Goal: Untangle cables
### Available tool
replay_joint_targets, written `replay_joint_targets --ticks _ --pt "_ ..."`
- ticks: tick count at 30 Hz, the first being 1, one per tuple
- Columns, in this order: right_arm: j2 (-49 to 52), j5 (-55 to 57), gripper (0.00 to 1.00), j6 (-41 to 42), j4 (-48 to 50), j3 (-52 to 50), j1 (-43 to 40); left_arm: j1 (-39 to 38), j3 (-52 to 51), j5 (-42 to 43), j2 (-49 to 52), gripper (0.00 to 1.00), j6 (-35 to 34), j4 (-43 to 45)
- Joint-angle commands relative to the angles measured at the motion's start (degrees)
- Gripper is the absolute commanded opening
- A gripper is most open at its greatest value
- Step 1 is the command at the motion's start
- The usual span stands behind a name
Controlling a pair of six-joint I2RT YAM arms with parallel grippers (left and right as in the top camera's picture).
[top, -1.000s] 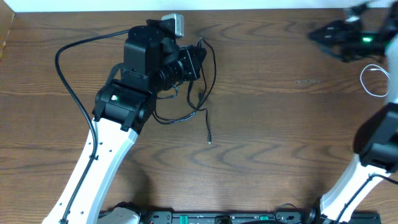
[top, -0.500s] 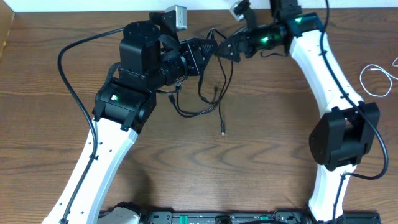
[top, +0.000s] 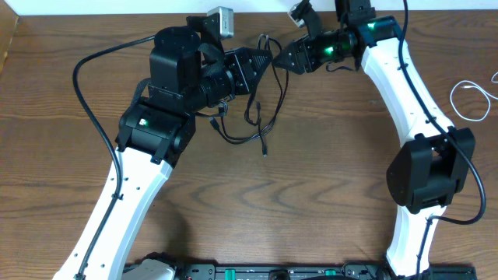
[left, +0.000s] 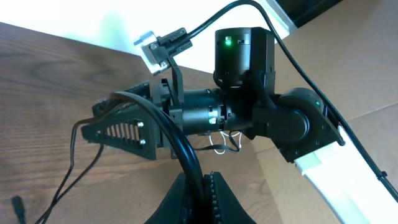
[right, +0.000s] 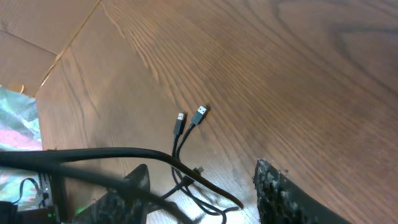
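A tangle of thin black cables (top: 257, 117) hangs from my left gripper (top: 263, 61) down onto the wooden table, one plug end (top: 264, 154) lying loose. In the left wrist view my left gripper (left: 203, 191) is shut on a black cable (left: 177, 140). My right gripper (top: 278, 62) faces it tip to tip. Its fingers (right: 292, 193) stand apart, and a black cable strand (right: 205, 179) runs through the gap, touching neither. Two plug ends (right: 198, 116) lie on the wood beyond. A white cable (top: 467, 99) lies alone at the far right.
The left arm's thick black wire (top: 85, 85) loops over the table's left part. A white wall edge (top: 117, 6) runs along the back of the table. Bare wood (top: 311, 194) fills the front middle.
My right arm has swung in from the far right to meet the left gripper, and its jaws have narrowed around a strand. The hanging plug end has shifted slightly left.
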Motion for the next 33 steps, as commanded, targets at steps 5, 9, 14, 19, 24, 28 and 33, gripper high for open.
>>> replay_joint_targets --ticks 5,9,14,19,24,28,33 --pt "0.1 -1.1 0.23 0.3 -0.1 0.3 -0.1 0.2 0.6 1.0 -0.1 0.08 0.2 -0.2" --pt "0.1 -1.1 0.33 0.3 -0.2 0.3 0.4 0.2 0.6 1.0 -0.1 0.09 0.2 -0.3" --pt "0.1 -0.6 0.42 0.3 -0.5 0.3 1.6 0.2 0.6 1.0 -0.1 0.08 0.2 -0.3" --pt "0.1 6.8 0.34 6.6 2.8 0.3 3.6 0.2 0.6 1.0 -0.1 0.09 0.1 -0.5" --pt "0.1 11.4 0.14 11.8 6.0 0.3 5.2 0.2 0.6 1.0 -0.1 0.09 0.1 -1.6" --pt "0.0 18.6 0.01 18.3 6.9 0.3 5.5 0.2 0.6 0.9 -0.1 0.17 0.2 -3.0" --pt "-2.1 22.9 0.01 20.9 5.1 0.3 2.6 0.2 0.6 0.7 -0.1 0.49 4.6 -6.2"
